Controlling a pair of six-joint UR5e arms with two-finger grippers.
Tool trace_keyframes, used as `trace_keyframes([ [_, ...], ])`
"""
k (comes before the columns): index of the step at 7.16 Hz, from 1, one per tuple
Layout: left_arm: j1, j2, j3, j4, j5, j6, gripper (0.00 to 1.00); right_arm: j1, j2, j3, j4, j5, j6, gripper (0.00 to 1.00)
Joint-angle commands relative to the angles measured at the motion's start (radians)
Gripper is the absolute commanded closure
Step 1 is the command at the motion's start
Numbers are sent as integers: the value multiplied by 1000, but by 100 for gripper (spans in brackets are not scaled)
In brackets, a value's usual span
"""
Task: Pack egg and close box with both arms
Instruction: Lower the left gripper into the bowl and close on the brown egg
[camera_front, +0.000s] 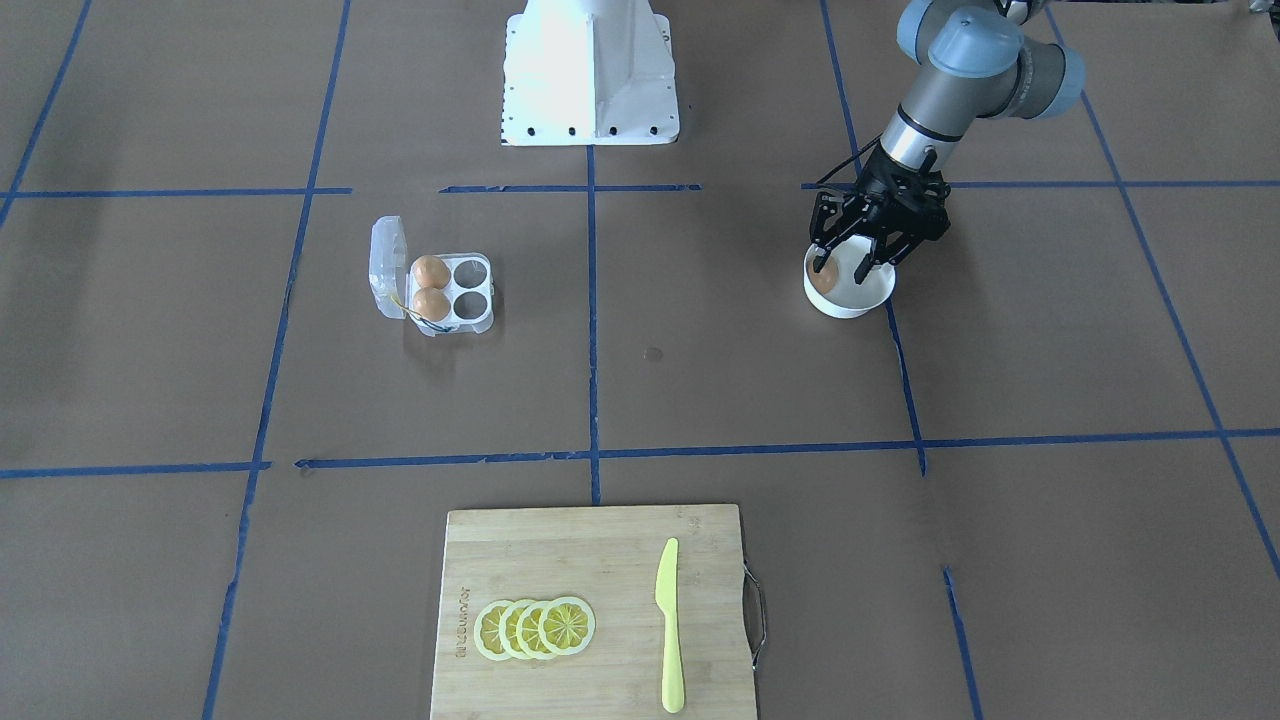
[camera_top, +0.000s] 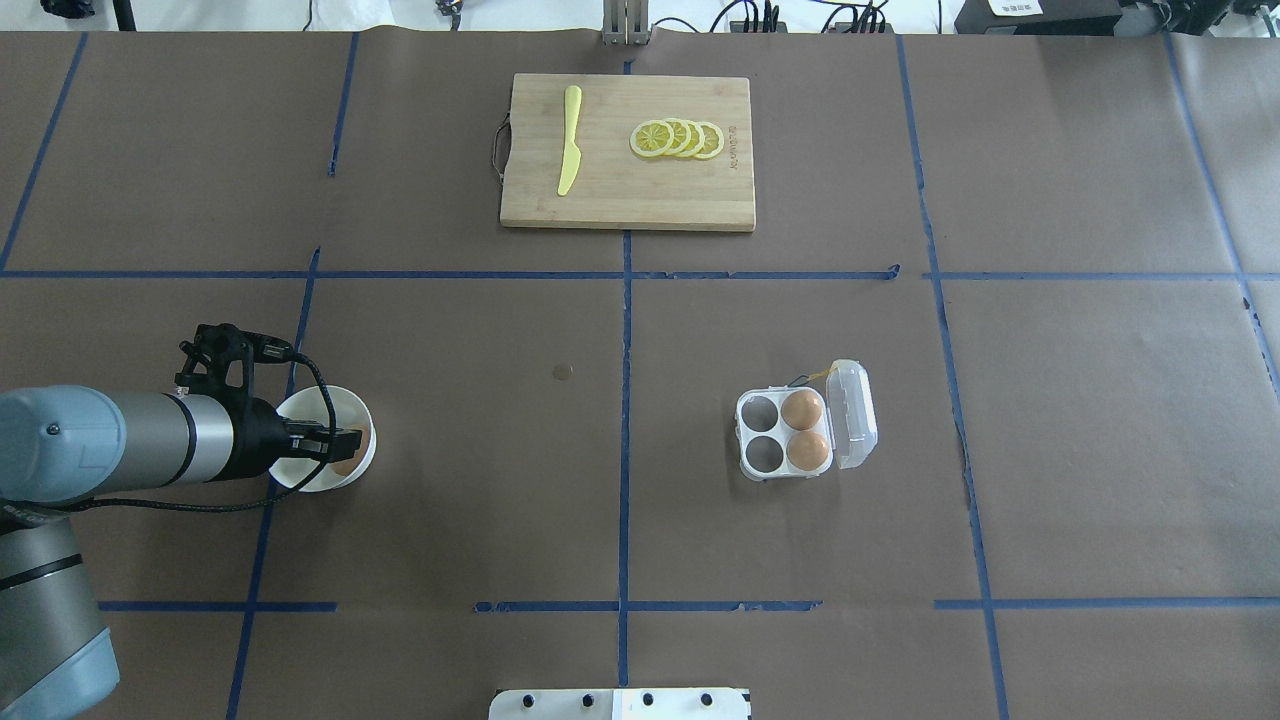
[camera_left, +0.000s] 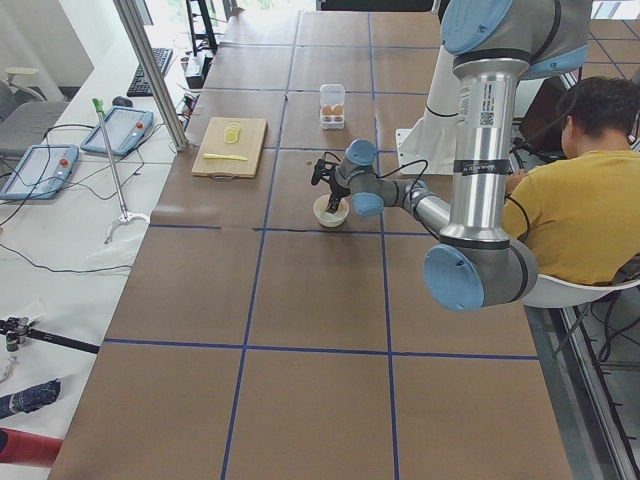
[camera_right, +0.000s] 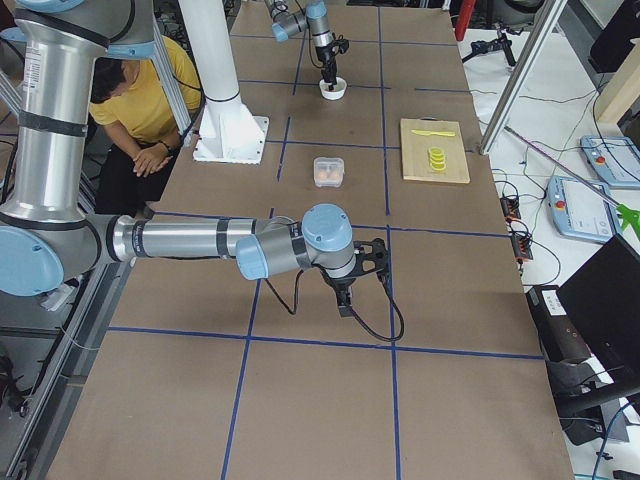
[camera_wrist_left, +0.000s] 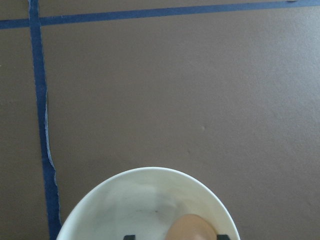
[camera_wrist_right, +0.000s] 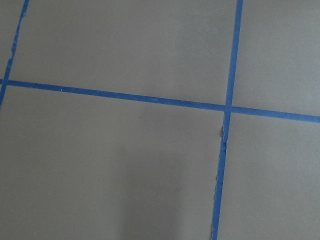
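A: Where is the egg (camera_top: 352, 463) sitting?
B: In the bowl (camera_top: 318, 398), at its four o'clock overhead; the left gripper (camera_front: 842, 268) is straddling it, spread, holding nothing; the right gripper (camera_right: 347, 300), empty, though whether it's open I cannot tell.
A: Handling?
B: Light, slippery, brittle; I'm judging a gentle pinch across its middle.

Table (camera_top: 500, 450) between bowl (camera_top: 330, 400) and box (camera_top: 762, 452) open; lid (camera_top: 857, 412) apparently upright.
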Motion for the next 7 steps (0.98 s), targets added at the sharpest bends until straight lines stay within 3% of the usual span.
trace_keyframes([
  [1, 3, -1, 5, 0, 0, 2, 38, 0, -1, 0, 0, 0, -1, 0],
  [7, 9, -27, 36, 0, 0, 2, 38, 0, 0, -6, 0, 0, -1, 0],
])
